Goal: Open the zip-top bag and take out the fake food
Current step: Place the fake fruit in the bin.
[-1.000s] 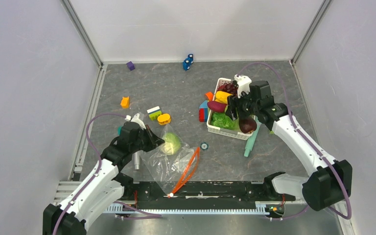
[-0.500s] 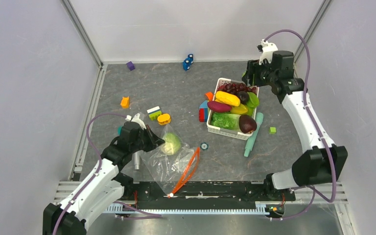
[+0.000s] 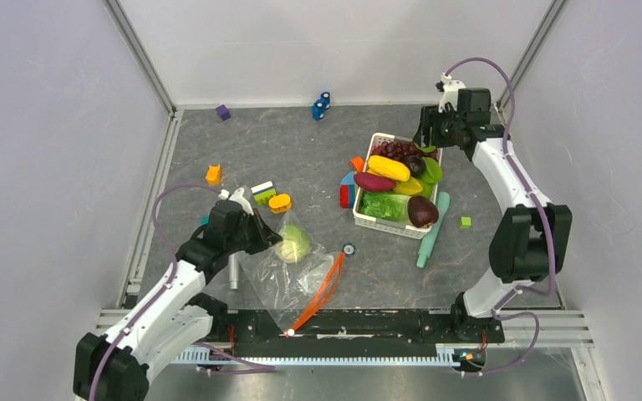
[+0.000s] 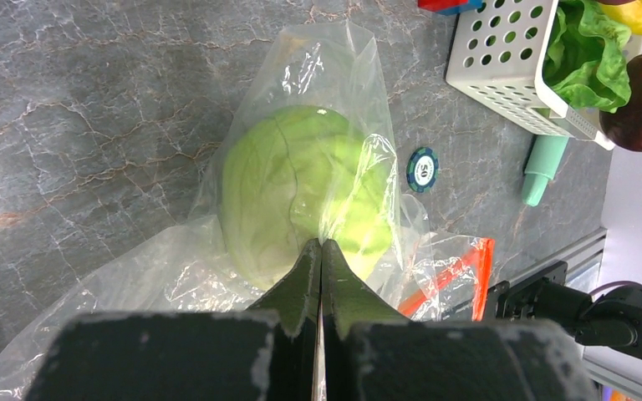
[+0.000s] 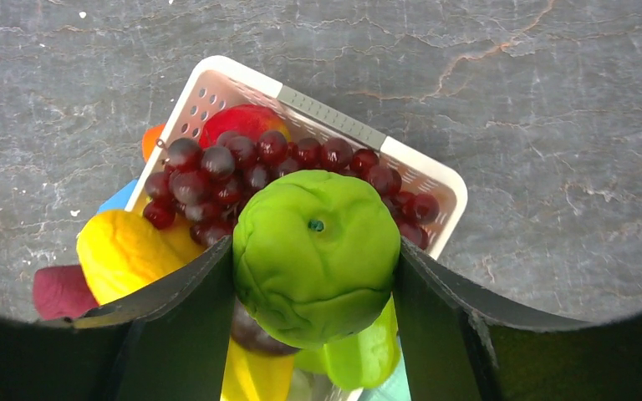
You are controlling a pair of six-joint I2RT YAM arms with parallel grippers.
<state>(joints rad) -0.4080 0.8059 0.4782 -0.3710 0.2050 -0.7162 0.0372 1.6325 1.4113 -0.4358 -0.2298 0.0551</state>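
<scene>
the right hand [image 5: 314,276] has been lifted clear of the white slatted basket [image 5: 334,121] towards 1 o'clock of the grey marbled surface [image 3: 301,150]. it is clenched around a round green plastic fruit [image 5: 318,251], held above the dark red grape bunch [image 5: 251,163]. at 7 o'clock the left hand [image 4: 320,259] stays pinched on the film of the clear crinkly zip-top bag [image 4: 334,75], just beside the pale green toy cabbage [image 4: 292,184] enclosed in it. the red-orange zipper strip [image 3: 322,288] gapes towards 5 o'clock, so the cabbage is judged the last piece to be removed.
</scene>
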